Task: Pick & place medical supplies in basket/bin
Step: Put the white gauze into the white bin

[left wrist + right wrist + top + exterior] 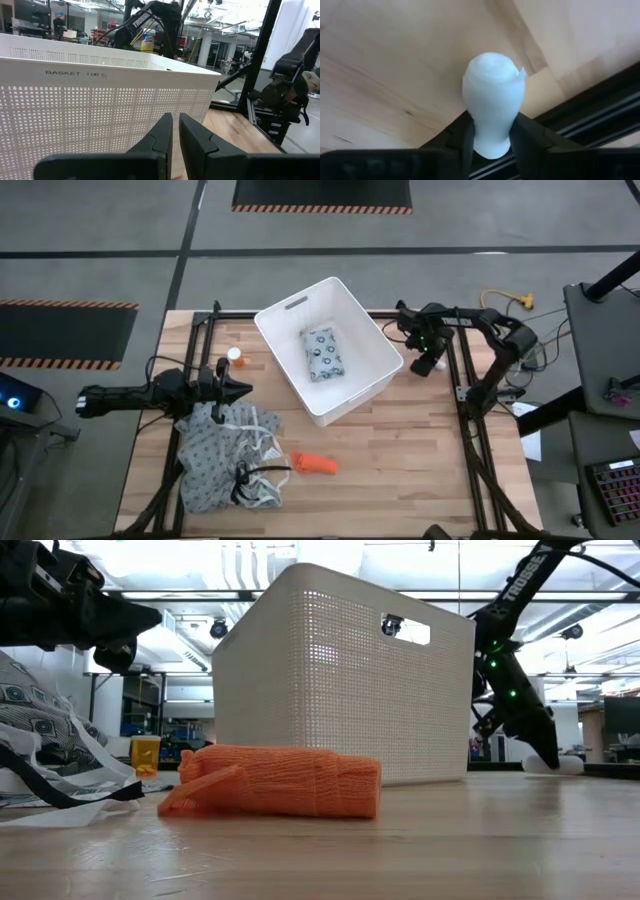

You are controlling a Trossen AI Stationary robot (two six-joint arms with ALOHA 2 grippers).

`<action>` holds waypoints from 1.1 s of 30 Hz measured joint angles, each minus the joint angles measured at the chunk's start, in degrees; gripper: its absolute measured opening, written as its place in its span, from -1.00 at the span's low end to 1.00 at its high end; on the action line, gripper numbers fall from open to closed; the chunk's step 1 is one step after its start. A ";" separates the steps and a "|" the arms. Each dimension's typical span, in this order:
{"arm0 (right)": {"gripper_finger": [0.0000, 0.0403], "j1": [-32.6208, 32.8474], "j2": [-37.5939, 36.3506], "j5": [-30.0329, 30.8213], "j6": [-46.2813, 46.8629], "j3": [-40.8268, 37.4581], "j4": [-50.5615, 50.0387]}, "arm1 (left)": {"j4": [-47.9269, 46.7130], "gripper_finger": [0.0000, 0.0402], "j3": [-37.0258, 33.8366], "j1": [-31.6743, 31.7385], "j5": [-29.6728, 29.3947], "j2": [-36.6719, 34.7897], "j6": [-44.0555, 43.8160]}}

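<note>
The white basket [372, 340] stands mid-table with the pale blue-grey dotted packet [322, 352] lying on its floor. The orange tapered piece [314, 464] [270, 783] lies on the wood near the front. The orange white-capped bottle [234, 356] stands left of the basket. My right gripper [425, 365] [491, 137] is just right of the basket, shut on the small white piece [492, 95]. My left gripper [243, 388] [175, 127] hovers shut, left of the basket and facing its wall [100, 110]. My right gripper pinches the small white piece by its narrower end [492, 140], one finger [462, 137] on each side. The fingers slant downward from the far side. The rounded free end [494, 67] sticks out past the fingertips, low over the wood [565, 764]; whether it rests there I cannot tell.
A crumpled grey patterned cloth with white and black straps [225, 455] [40, 740] lies at the near left, below my left gripper. Black frame rails [465, 395] run along the table's sides. Bare wood [420, 450] lies at the near right.
</note>
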 joint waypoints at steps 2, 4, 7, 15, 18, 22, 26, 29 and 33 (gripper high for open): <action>-0.59 -0.23 -0.90 -0.04 0.56 0.00 -0.03 | 0.00 -0.93 0.00 0.00 0.00 0.00 -0.02; -0.66 -0.25 -2.18 -0.15 0.71 0.00 -0.23 | 0.00 -0.93 0.00 -0.01 0.01 0.00 -0.01; -0.71 -0.25 -4.96 -0.19 2.33 0.00 -0.52 | 0.00 -0.93 0.00 -0.02 0.00 0.00 0.00; -0.70 -0.25 -16.20 -2.70 7.66 5.07 -1.27 | 0.00 -0.93 0.00 -0.02 0.00 0.00 -0.02; -0.70 -0.21 -20.28 -4.99 10.14 9.70 -0.87 | 0.00 -0.93 0.00 -0.01 0.00 0.00 -0.01; -0.70 0.05 -24.54 -9.08 11.16 16.96 -0.25 | 0.00 -0.93 0.00 -0.01 0.00 0.01 -0.01; -0.70 1.36 -27.67 -15.18 13.05 23.17 3.92 | 0.00 -0.93 0.00 0.00 0.00 0.00 0.00; -0.70 3.07 -29.33 -20.34 15.10 27.09 9.48 | 0.00 -0.93 0.00 -0.02 0.00 0.00 0.00; -0.70 7.04 -29.54 -24.25 16.03 30.97 15.00 | 0.00 -0.93 0.00 0.00 0.00 0.00 -0.01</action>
